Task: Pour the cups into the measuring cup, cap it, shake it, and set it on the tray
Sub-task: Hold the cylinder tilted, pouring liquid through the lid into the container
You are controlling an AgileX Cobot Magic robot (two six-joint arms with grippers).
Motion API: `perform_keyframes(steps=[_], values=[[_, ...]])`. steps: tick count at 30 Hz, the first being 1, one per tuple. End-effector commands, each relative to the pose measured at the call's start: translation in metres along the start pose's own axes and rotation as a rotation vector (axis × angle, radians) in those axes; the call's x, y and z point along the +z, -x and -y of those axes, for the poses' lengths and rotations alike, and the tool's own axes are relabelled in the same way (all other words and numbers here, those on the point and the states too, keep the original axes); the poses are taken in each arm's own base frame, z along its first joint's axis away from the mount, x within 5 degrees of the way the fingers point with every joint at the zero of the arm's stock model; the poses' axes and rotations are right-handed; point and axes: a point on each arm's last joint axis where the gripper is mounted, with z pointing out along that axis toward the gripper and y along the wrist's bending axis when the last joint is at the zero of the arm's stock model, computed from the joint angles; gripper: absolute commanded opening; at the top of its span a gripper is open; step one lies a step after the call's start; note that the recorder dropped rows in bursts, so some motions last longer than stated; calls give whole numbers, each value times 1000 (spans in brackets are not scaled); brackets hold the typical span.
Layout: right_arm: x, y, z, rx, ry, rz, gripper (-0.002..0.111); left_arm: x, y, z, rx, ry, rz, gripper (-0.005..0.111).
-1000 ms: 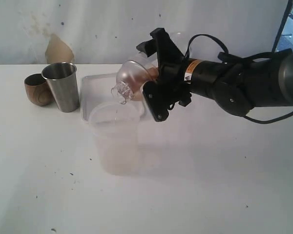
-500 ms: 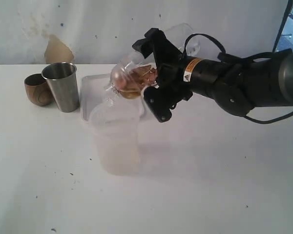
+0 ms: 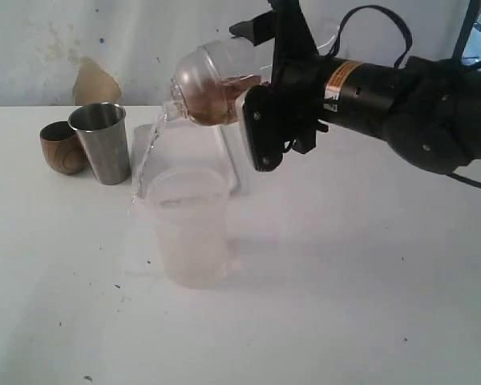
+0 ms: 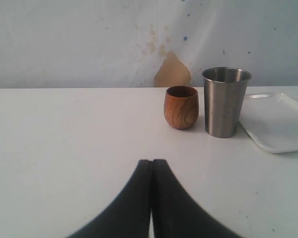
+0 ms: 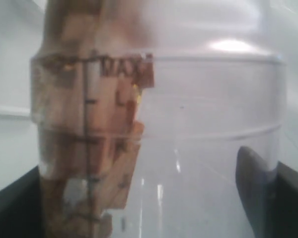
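Observation:
My right gripper [image 3: 266,96] is shut on the measuring cup [image 3: 212,88], a clear cylinder with a domed cap, held tipped on its side above the table. It holds brownish liquid, and a thin stream [image 3: 148,156] runs from the cap's spout down by the left rim of the frosted tumbler [image 3: 188,228]. The right wrist view is filled by the measuring cup [image 5: 188,124] with its black scale, between my right gripper [image 5: 149,213] fingers. The steel tumbler [image 3: 102,143] [image 4: 225,101] and wooden cup [image 3: 62,147] [image 4: 181,107] stand upright at the back left. My left gripper [image 4: 152,162] is shut and empty.
The white tray [image 3: 194,148] [image 4: 280,124] lies behind the frosted tumbler, right of the steel tumbler. A wall closes off the back of the table. The right arm [image 3: 401,96] reaches in from the right above the table.
My right gripper has lifted the measuring cup higher and swung its capped end further left. Liquid now streams from the spout, where before none was falling.

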Motion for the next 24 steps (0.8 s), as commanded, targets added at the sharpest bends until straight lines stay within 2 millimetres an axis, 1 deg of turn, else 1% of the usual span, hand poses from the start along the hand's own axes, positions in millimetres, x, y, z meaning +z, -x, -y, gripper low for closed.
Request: perform_keyframes(steps=[1, 9, 10, 15, 18, 24], values=[[-6, -3, 8, -30, 1, -10, 0, 0, -1, 0, 1, -4, 2, 0], [-9, -9, -4, -170, 159, -56, 0, 0, -1, 0, 1, -4, 2, 0], [-10, -9, -4, -193, 165, -58, 0, 0, -1, 0, 1, -4, 2, 0], [-19, -10, 7, -202, 148, -71, 0, 0, -1, 0, 1, -4, 2, 0], [-20, -11, 5, -252, 169, -73, 0, 0, -1, 0, 1, -4, 2, 0], [-15, -10, -1, -318, 185, -58, 0, 0, -1, 0, 1, -4, 2, 0]])
